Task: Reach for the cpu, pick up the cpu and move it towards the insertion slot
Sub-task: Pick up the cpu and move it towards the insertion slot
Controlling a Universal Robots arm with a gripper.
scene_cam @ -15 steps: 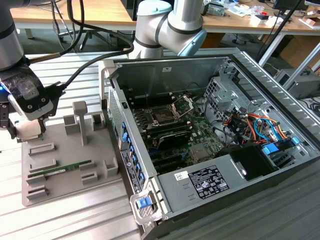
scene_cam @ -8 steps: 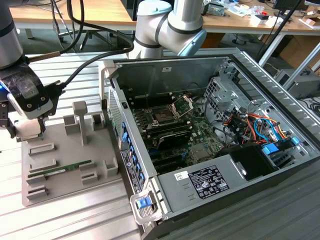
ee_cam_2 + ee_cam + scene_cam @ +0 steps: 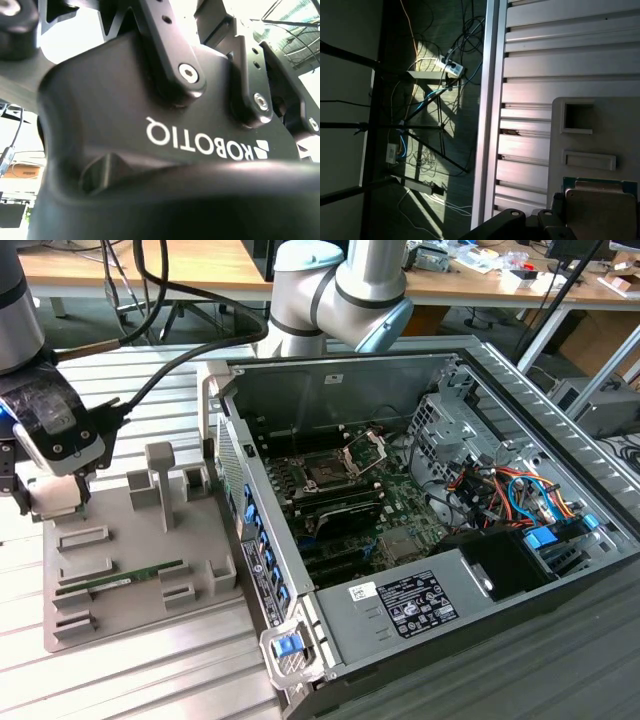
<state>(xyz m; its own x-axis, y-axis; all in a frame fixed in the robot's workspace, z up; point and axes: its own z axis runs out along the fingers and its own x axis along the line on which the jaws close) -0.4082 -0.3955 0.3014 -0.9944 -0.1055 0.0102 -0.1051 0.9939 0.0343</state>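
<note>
- Flat in the first wrist view, the cpu (image 3: 600, 212) shows a pale silver top with a thin green edge along one side, and it is held in the gripper above the grey fixture plate (image 3: 600, 130).
- Dark parts of the gripper (image 3: 535, 225) sit right at the chip's edge. They touch it, and the gripper is half closed, gripping the chip.
- Beside the chip, the fixture plate has a square recess (image 3: 578, 117) and a long narrow recess (image 3: 589, 160).
- In the exterior view the arm's wrist (image 3: 55, 430) hangs over the far corner of that plate, at the exterior view's left edge.
- A green memory stick (image 3: 120, 582) lies in a holder on the plate, well apart from the wrist, and a grey upright post (image 3: 160, 480) stands behind the stick.
- The plate rests on a slatted aluminium table (image 3: 150, 680).
- The insertion slot (image 3: 325, 472) lies inside the open computer case (image 3: 330, 390), toward the exterior view's right of the plate and well apart from the gripper. Its silver metal frame (image 3: 365, 448) is tipped up and open, with green board around it.
- Past the table's edge, the first wrist view shows loose cables (image 3: 435, 100) on a dark floor.
</note>
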